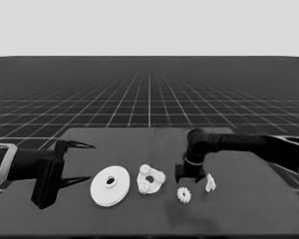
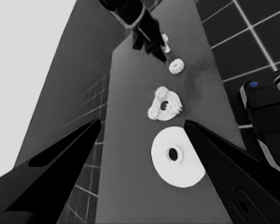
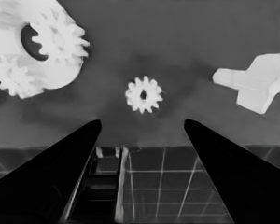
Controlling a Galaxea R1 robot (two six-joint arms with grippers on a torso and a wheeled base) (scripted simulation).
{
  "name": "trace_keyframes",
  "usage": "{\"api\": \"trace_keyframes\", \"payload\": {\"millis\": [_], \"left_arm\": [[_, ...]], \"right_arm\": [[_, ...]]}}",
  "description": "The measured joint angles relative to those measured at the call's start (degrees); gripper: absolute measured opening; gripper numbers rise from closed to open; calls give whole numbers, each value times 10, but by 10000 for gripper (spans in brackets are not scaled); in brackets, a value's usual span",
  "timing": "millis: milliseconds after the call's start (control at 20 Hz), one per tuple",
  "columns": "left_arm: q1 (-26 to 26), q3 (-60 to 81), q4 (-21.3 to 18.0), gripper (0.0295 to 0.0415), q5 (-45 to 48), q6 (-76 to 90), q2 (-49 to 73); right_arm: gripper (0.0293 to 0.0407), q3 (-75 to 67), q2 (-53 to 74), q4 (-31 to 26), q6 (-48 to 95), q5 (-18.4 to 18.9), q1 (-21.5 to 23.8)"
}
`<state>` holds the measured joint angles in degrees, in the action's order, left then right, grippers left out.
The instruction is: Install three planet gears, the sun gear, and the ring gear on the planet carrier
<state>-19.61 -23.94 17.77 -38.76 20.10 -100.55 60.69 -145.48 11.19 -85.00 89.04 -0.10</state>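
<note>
Right gripper [image 3: 142,133] hangs spread over the loose gear [image 3: 143,94], holding nothing. Smaller round part [image 1: 150,179] carries some gears already, maybe three. Larger round part [image 1: 109,185] lies beside it, not yet on. Left gripper [image 1: 82,162] waits spread.

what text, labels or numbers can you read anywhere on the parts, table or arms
None: no view shows any word, number, brand or sign.
The larger round part, the smaller round part with gears on it, the loose gear and the thin white piece are plain white.
The table, the left pincer and the right pincer carry no marking.
</note>
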Motion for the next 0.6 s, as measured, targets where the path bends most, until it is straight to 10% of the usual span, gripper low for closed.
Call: {"api": "trace_keyframes", "payload": {"millis": [600], "left_arm": [[0,0,0,385,0,0,0]], "right_arm": [[385,63,-10,130,45,-33,-133]]}}
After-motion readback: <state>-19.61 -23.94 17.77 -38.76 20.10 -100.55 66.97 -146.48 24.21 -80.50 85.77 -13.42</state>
